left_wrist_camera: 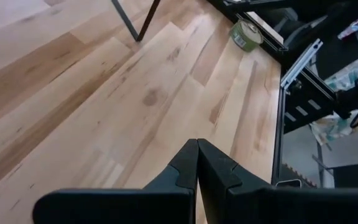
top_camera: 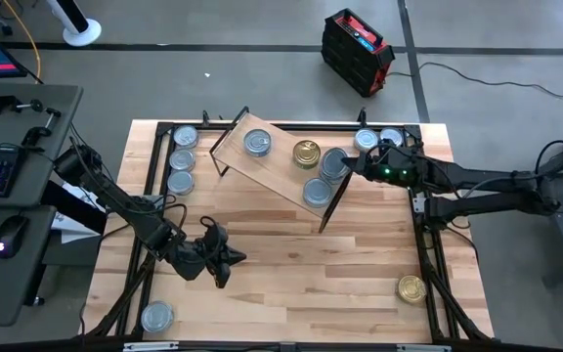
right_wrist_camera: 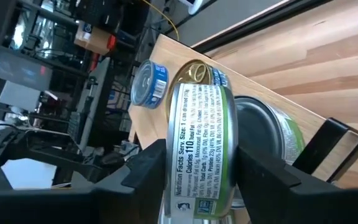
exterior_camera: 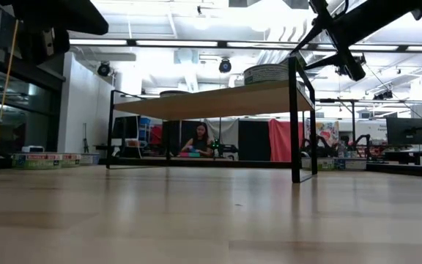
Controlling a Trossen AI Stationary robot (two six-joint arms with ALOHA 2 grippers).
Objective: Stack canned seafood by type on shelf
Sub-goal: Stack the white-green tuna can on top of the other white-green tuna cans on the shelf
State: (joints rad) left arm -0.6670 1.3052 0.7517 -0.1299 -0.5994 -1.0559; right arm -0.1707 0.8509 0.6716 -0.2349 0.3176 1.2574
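The shelf (top_camera: 280,161), a light-wood board on black legs, stands askew at the table's far middle. On it sit a silver-blue tin (top_camera: 257,144), a gold-topped tin (top_camera: 307,154) and a silver tin (top_camera: 317,193). My right gripper (top_camera: 352,164) is at the shelf's right end, shut on a green-labelled tin (right_wrist_camera: 201,149). A further silver-topped tin (right_wrist_camera: 272,127) lies right below that one. My left gripper (top_camera: 225,258) is shut and hovers over bare table near the front middle, touching nothing. My right gripper pinches the green-labelled tin between its two fingers, one finger (right_wrist_camera: 148,177) on one flat face and the other (right_wrist_camera: 269,180) on the opposite face. It comes in level from the table's right. The tin's label wall (right_wrist_camera: 197,124) faces the wrist. Whether it rests on the tin below, I cannot tell.
Three silver-blue tins (top_camera: 182,158) line the far left edge and two more (top_camera: 379,139) sit at the far right behind the shelf. A gold tin (top_camera: 411,287) lies near the right front and a silver one (top_camera: 156,316) at the left front corner. Bare planks (top_camera: 301,264) lie between.
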